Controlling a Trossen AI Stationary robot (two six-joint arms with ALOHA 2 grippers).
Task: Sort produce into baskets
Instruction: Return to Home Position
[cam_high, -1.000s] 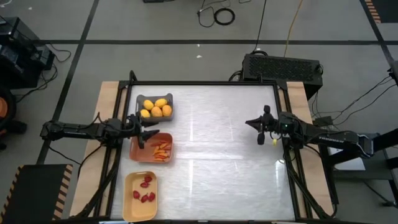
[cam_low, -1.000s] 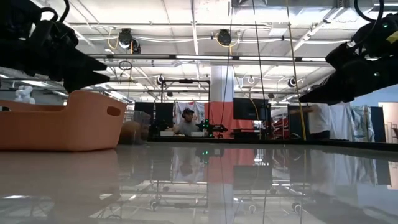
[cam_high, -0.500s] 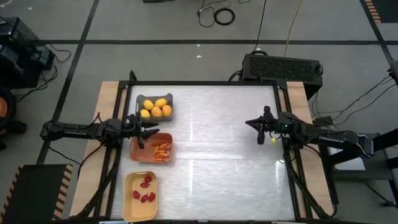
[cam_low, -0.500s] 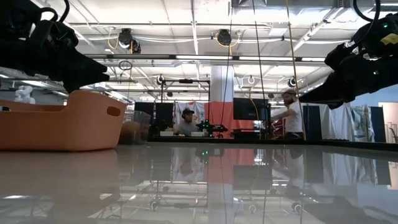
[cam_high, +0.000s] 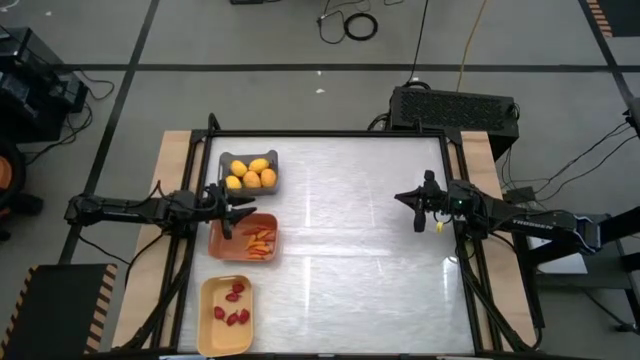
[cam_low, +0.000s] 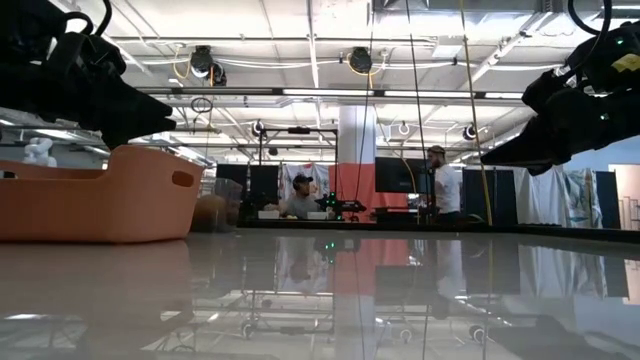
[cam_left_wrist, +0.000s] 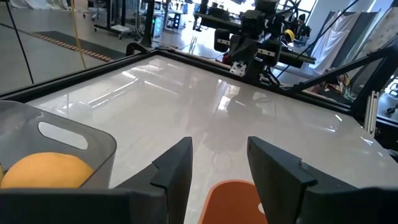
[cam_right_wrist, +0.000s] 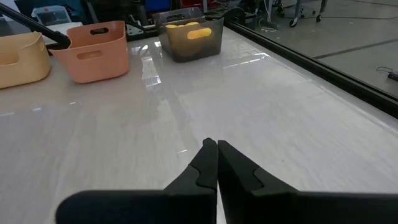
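Glossy table (cam_high: 350, 265) — left gripper (cam_left_wrist: 219, 152) parted, empty, above orange bin (cam_high: 243, 241); right gripper (cam_right_wrist: 216, 149) pinched together, empty.

Left claw (cam_left_wrist: 219, 150) gapes over orange bin (cam_left_wrist: 233, 200), grey bin (cam_left_wrist: 18, 127) beside.

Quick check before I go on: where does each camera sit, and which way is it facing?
High: above the table, straight down; left arm on picture's left, right arm on its right.
Low: table-top height, level across into the room; both arms enter from above.
Left wrist: on left arm, facing the right arm; own jaws open at the bottom.
Right wrist: on right arm, facing the grey bin, orange bin, yellow bin; own jaws shut.
Shared: the orange bin shows in all four.
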